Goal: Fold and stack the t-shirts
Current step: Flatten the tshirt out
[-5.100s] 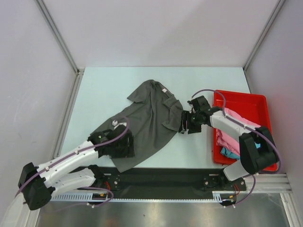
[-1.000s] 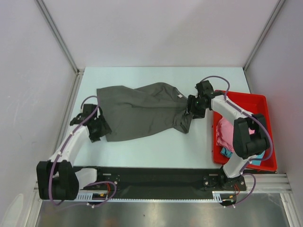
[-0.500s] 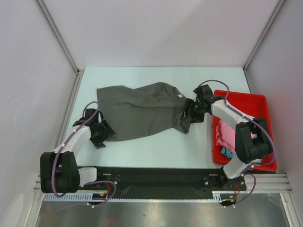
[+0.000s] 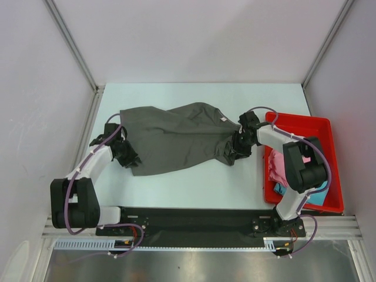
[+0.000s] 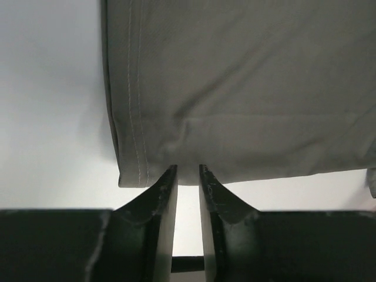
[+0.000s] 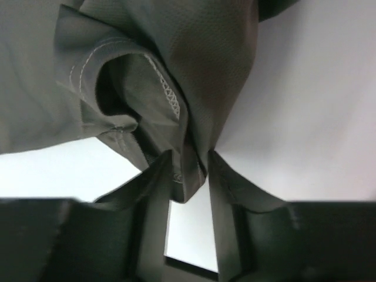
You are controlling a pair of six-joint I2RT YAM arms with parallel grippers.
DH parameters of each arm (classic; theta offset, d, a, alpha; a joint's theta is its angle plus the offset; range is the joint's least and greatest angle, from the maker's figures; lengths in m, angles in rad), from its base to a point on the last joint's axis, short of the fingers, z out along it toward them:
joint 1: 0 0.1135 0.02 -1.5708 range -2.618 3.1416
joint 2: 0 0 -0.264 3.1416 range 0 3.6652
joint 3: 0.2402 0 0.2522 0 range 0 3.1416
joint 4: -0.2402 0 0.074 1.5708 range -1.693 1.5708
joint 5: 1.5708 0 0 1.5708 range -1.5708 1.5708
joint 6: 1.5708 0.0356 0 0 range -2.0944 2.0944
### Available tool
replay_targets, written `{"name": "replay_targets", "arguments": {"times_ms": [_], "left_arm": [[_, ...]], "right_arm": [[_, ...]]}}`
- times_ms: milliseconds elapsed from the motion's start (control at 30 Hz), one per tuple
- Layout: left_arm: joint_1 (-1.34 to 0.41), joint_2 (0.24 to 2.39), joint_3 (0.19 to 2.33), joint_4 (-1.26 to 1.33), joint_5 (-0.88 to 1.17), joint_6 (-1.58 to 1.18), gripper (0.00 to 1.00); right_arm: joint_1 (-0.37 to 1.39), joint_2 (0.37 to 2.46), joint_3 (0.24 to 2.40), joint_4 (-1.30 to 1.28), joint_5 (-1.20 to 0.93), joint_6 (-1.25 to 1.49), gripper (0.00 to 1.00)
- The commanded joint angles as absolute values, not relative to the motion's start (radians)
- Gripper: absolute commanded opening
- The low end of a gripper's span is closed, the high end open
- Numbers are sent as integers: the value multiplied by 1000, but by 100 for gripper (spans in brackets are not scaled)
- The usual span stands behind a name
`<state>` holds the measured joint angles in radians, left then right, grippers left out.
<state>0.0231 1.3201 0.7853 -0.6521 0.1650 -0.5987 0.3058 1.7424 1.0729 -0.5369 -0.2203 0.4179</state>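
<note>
Pinching charcoal t-shirt (image 4: 176,138), right hand (image 6: 190,156), hem edge just beyond left hand (image 5: 187,169)

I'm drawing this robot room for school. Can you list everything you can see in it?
grey t-shirt: one, dark charcoal, spread across the middle of the table
pink t-shirt: one, pink, bunched inside the tray
turquoise t-shirt: one, turquoise, near end of the tray, partly hidden
red tray: one, red, right side of the table
table: one, pale, under everything
left gripper: one, black, tips at the grey t-shirt's left hem
right gripper: one, black, pinching the grey t-shirt's right end
</note>
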Motion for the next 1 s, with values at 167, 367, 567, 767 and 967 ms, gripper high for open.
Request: {"name": "replay_targets", "arguments": {"times_ms": [167,367,567,767,967], "left_arm": [[31,1403,910,-608,158,-523,0],[32,1385,957,-778,11,-521,77],[32,1307,782,-689,98,-583,69],[34,1402,793,-660,130,-560,52],[34,1345,790,-693,108,-575,4]], "right_arm": [[308,1735,1106,-537,-150,414,0],[302,1720,1146,-584,-150,393,0],[302,1663,1112,-578,-182,419,0],[304,1631,1083,-581,-183,419,0],[299,1600,1065,-586,-181,420,0]]}}
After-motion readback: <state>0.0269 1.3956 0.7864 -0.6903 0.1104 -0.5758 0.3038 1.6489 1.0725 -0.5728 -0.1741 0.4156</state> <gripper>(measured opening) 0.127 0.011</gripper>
